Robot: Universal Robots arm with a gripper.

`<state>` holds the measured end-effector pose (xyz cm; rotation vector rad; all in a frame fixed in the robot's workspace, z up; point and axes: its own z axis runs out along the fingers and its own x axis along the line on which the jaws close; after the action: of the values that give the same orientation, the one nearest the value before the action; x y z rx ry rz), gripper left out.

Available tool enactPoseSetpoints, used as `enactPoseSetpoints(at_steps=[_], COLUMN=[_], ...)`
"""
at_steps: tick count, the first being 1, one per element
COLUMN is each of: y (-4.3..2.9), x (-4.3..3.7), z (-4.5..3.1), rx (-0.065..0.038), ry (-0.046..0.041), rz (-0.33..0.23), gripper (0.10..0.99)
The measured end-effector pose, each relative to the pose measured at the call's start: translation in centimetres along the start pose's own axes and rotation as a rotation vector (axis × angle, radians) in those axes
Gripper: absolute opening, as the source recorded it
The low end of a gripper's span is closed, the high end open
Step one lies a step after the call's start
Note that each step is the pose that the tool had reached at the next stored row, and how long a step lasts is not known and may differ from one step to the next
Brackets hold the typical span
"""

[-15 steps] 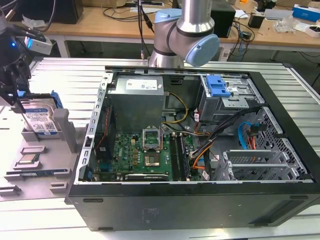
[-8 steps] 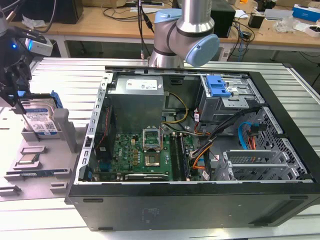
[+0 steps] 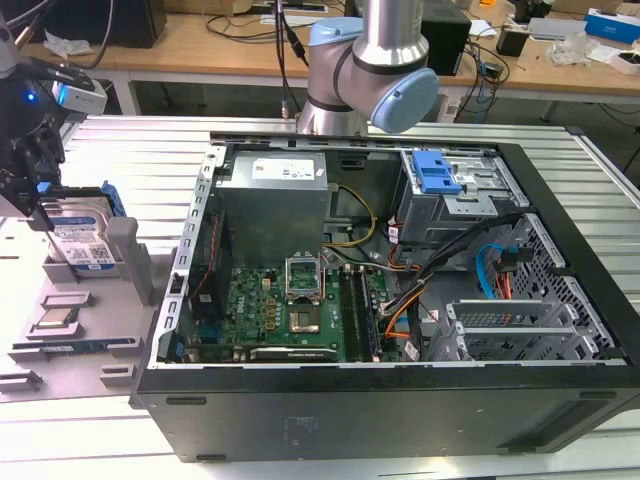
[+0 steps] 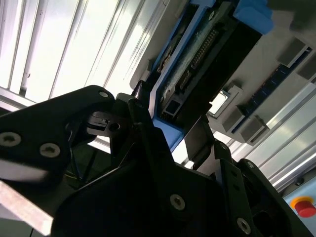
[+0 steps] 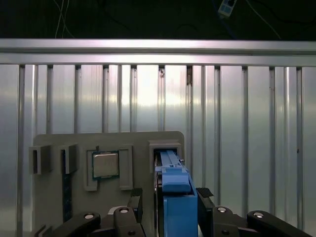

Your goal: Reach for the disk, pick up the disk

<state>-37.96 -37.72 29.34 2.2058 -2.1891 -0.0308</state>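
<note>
Disk (image 3: 86, 238) – silver drive in a blue bracket, standing on edge in a grey holder (image 3: 127, 258) on the ribbed metal table (image 3: 130, 150), at the exterior view's left, beside the open computer case (image 3: 400, 405). Gripper (image 3: 42, 208) – lowered over the disk, jaws apart, one either side of it. Small square chip (image 5: 105, 165) lies flat in the same holder.

Bright overall; table (image 4: 74, 49) glares w/ reflections, fingers (image 4: 202, 140) in shadow.

Electronics lab: opened computer case (image 3: 380, 425), cable-strewn workbench (image 3: 200, 48).
</note>
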Motion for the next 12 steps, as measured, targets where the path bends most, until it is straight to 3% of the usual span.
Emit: enactPoseSetpoints(at_steps=[8,9,12], y=[-0.01,-0.01,-0.01], x=[0.0,0.0,0.0], z=[0.35,0.36,0.37], rx=[0.0,0.0,0.0], ry=[0.0001,0.0001,0.0001], rz=[0.0,0.0,0.0], gripper=[0.545,0.529,0.365])
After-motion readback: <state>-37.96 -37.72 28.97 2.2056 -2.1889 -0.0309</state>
